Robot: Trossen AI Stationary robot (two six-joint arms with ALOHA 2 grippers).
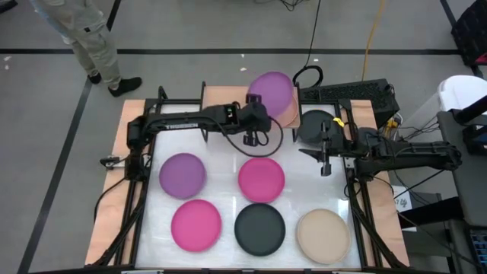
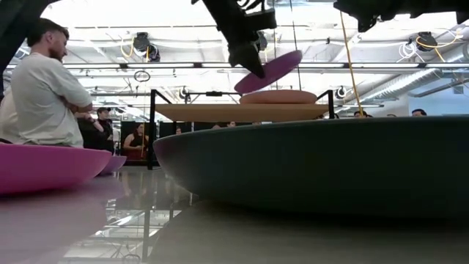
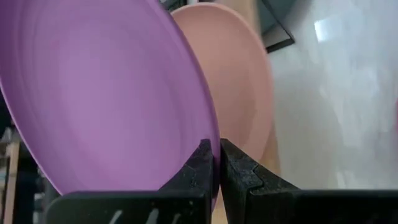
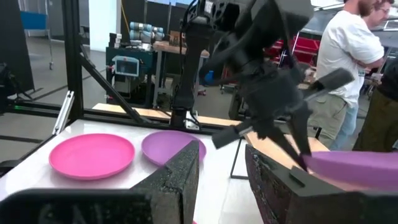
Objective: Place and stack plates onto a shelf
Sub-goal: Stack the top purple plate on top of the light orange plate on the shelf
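My left gripper [image 1: 256,103] is shut on a purple plate [image 1: 272,91] and holds it tilted in the air above a salmon plate [image 2: 278,96]. The salmon plate lies flat on the light-wood shelf [image 2: 220,111]. A black plate [image 1: 316,125] lies on the table to the salmon plate's right. My right gripper [image 1: 326,161] hangs open over the table's right part, just in front of the shelf, touching nothing. On the table lie a second purple plate [image 1: 183,173], two hot pink plates [image 1: 261,179] [image 1: 195,224], a second black plate [image 1: 259,228] and a beige plate [image 1: 323,236]. My left gripper pinches the purple plate's rim [image 3: 210,134] between its two fingers [image 3: 200,167], on the plate's left, near side. The plate [image 2: 277,68] is lifted clear and slopes upward away from the fingers, above the salmon plate without touching it.
The shelf stands on thin black legs [image 2: 152,128] at the table's far edge. Wooden side strips [image 1: 114,190] and black frame rails run along both table sides. People stand in the room beyond the table [image 2: 47,88]. Cables lie at the far right [image 1: 365,46].
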